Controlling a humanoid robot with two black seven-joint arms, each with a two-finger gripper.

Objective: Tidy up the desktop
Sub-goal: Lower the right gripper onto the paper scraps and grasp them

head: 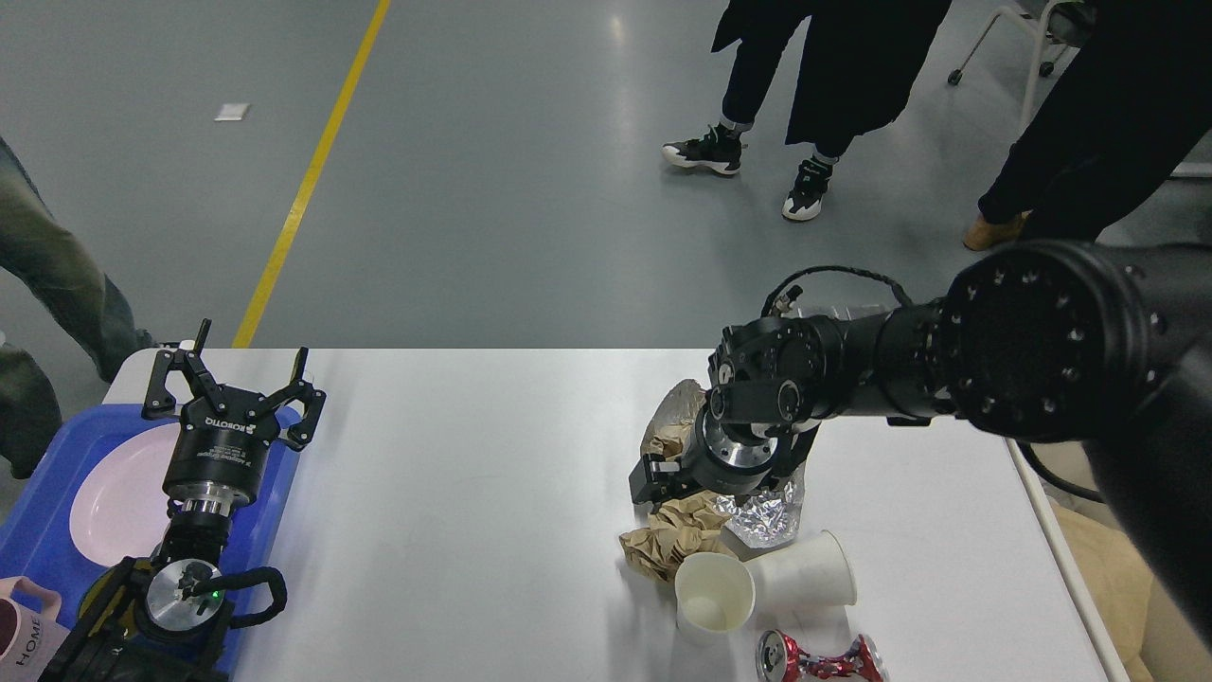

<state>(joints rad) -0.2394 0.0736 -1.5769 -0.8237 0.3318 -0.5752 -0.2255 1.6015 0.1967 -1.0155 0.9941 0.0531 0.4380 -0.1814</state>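
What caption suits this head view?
Right pincer comes down above crumpled paper and foil on the desktop; left pincer waits open.

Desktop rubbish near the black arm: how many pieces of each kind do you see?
Paper cups: 2
Crumpled brown paper wads: 2
Foil sheet: 1
Crushed red can: 1
Total: 6
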